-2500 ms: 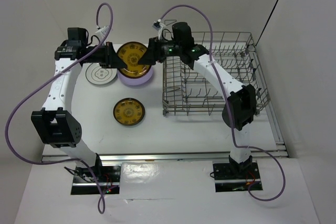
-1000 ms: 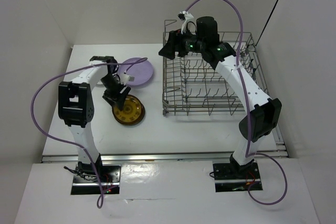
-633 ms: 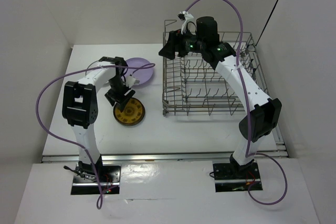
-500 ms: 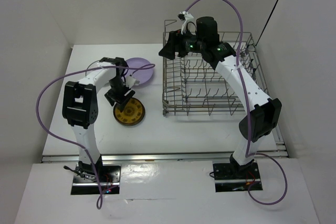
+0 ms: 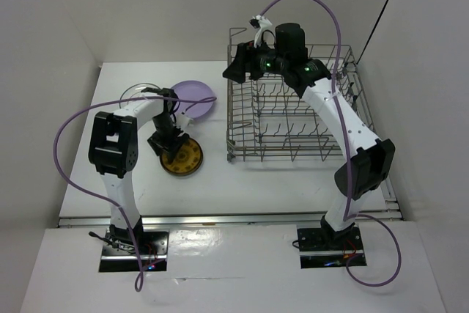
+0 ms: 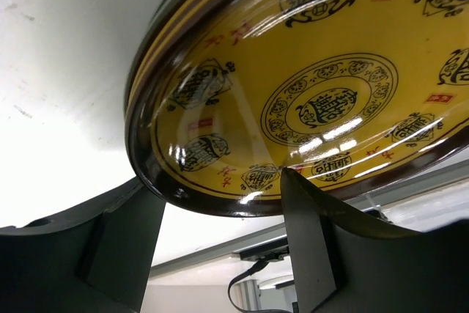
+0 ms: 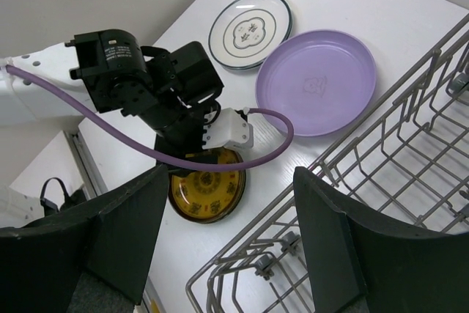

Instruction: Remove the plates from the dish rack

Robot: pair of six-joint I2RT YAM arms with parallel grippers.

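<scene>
A mustard-yellow patterned plate (image 5: 185,160) lies on the white table, left of the dish rack (image 5: 300,108). My left gripper (image 5: 164,143) is low at its left edge. In the left wrist view the plate (image 6: 315,71) fills the top, its dark rim between the open fingers of that gripper (image 6: 216,190). A lavender plate (image 5: 192,97) and a white plate (image 5: 134,92) with dark motifs lie further back. My right gripper (image 5: 234,71) hovers open and empty over the rack's far left corner. No plates show in the grey wire rack (image 7: 381,152).
The right wrist view looks down on the mustard plate (image 7: 209,196), lavender plate (image 7: 316,82), white plate (image 7: 249,21) and the left arm's purple cable (image 7: 220,163). White walls close in the table on the left, back and right.
The left wrist has moved far down and across to the mustard plate's edge, covering part of the white plate behind. The plate held between the grippers now lies on another mustard plate. The right arm has moved aside and slightly up.
</scene>
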